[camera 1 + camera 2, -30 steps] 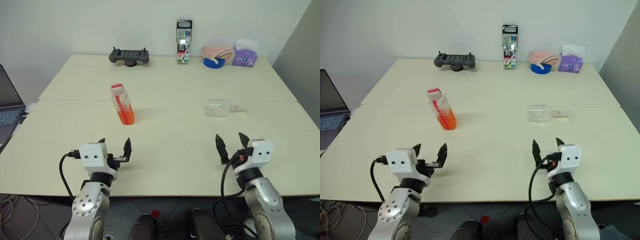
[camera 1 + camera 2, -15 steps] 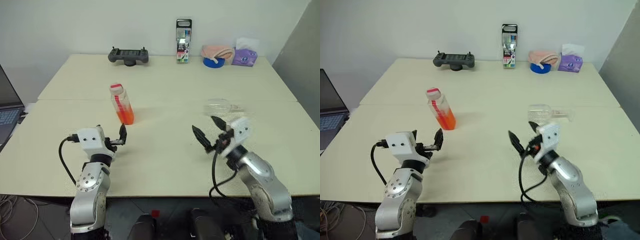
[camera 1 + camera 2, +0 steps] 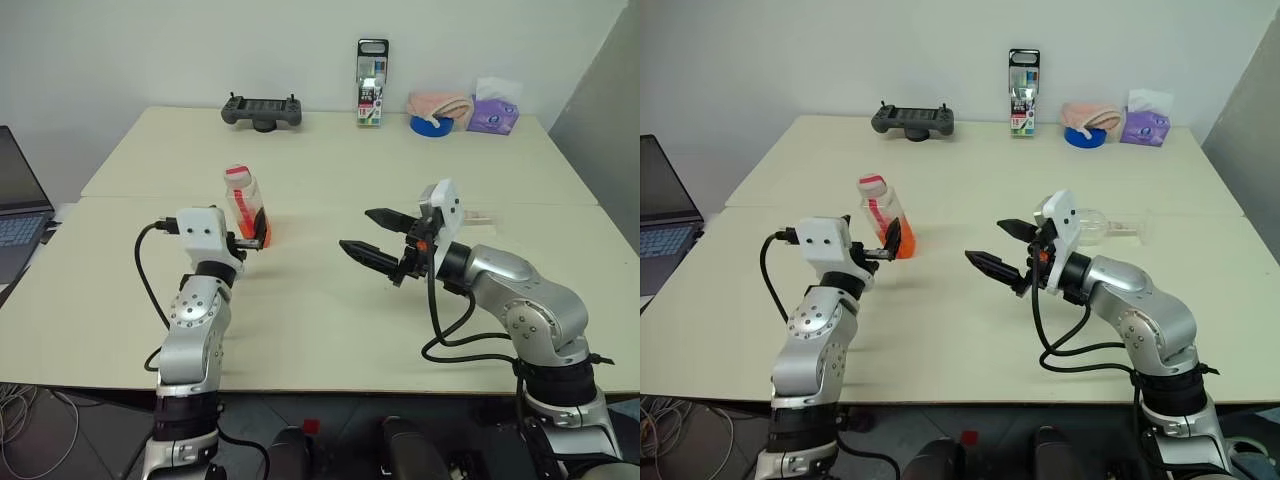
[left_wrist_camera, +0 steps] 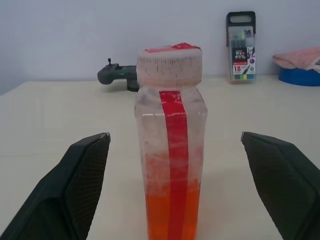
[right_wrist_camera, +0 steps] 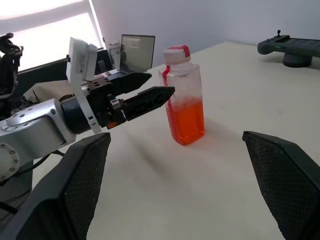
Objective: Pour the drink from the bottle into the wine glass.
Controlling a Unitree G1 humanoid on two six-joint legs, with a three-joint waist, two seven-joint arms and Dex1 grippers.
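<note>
Fingers spread, the left gripper [image 4: 175, 190] lines up on the capped bottle [image 4: 170, 145]; closing comes next, with the wine glass [image 3: 1092, 226] lying toppled

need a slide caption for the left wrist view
Open left gripper lined up on the capped bottle of orange drink.

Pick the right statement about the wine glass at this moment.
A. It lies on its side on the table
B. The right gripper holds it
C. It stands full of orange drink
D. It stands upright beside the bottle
A: the wine glass lies on its side on the table, its stem level with the tabletop, behind the open right gripper.
</note>
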